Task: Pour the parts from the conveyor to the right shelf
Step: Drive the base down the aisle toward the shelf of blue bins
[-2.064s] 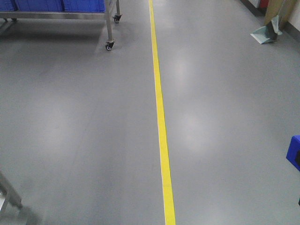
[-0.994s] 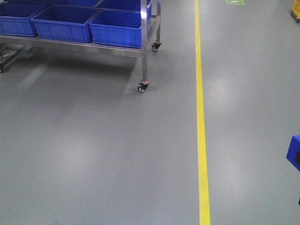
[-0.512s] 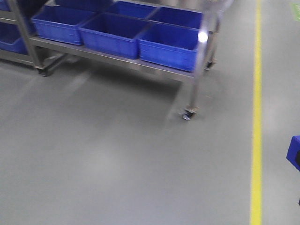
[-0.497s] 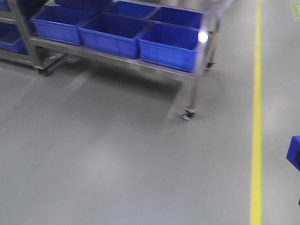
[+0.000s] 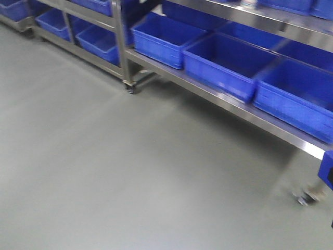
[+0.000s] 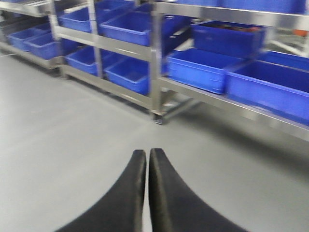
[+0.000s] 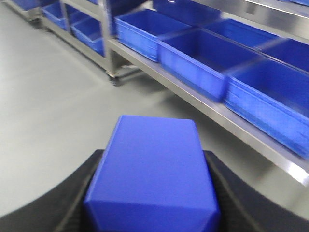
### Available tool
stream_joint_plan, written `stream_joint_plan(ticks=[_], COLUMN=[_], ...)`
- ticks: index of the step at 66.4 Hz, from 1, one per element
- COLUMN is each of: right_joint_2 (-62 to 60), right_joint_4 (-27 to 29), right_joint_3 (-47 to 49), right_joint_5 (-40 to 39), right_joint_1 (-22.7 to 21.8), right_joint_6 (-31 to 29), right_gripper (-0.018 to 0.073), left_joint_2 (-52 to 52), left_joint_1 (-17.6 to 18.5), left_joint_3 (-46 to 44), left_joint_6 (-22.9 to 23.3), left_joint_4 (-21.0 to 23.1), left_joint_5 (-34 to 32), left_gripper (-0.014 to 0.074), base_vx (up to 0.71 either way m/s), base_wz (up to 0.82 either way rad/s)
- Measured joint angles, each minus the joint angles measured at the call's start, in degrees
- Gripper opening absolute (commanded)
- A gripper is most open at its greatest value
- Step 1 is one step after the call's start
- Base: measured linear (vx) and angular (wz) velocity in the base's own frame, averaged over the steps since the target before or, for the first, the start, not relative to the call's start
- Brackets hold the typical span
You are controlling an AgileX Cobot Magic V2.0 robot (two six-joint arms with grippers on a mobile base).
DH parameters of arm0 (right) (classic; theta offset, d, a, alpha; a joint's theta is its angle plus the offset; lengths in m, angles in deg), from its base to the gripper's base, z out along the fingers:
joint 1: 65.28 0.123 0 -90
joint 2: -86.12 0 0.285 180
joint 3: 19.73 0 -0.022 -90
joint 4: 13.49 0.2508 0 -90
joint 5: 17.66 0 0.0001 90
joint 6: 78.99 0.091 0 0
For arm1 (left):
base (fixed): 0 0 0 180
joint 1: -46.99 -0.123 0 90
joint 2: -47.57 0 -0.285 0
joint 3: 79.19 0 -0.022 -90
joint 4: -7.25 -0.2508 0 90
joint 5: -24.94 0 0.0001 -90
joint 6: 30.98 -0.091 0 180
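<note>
My right gripper (image 7: 153, 155) is shut on a bright-blue plastic part (image 7: 152, 179), whose smooth block face fills the gap between the black fingers (image 7: 79, 191). The same part shows as a blue corner at the right edge of the front view (image 5: 328, 169). My left gripper (image 6: 147, 152) is shut and empty, held above the grey floor. The conveyor is out of view. Steel racks (image 5: 208, 94) holding big blue crates (image 5: 223, 65) stand ahead. No white rollers show in the blur, so I cannot tell if this is the right shelf.
The racks run from upper left to right in all views, on castors (image 5: 304, 198) and steel legs (image 5: 120, 47). More crates sit on lower and upper tiers (image 6: 203, 67). Glossy grey floor (image 5: 104, 172) lies in front of the racks.
The front view has swung left. The yellow floor line has left the frame, and the racks with crates now span the top and right, much closer. The part stays in my right gripper.
</note>
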State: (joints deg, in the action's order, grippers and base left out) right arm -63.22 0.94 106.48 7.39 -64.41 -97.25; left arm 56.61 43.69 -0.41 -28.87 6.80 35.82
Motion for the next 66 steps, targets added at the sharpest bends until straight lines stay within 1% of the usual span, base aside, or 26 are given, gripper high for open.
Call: stream_joint_plan(ticks=[66], right_joint_2=[0.0], right_joint_4=[-0.04], right_joint_3=[0.0], right_joint_5=[0.0], right_joint_1=[0.0], right_joint_6=[0.0], right_gripper=[-0.0005], left_joint_2=[0.0], left_joint_1=[0.0], left_joint_3=[0.0], left_joint_6=[0.0], left_joint_4=[0.0], left_joint_5=[0.0], left_gripper=[-0.0006], base_vx=[0.74], base_wz=[0.6])
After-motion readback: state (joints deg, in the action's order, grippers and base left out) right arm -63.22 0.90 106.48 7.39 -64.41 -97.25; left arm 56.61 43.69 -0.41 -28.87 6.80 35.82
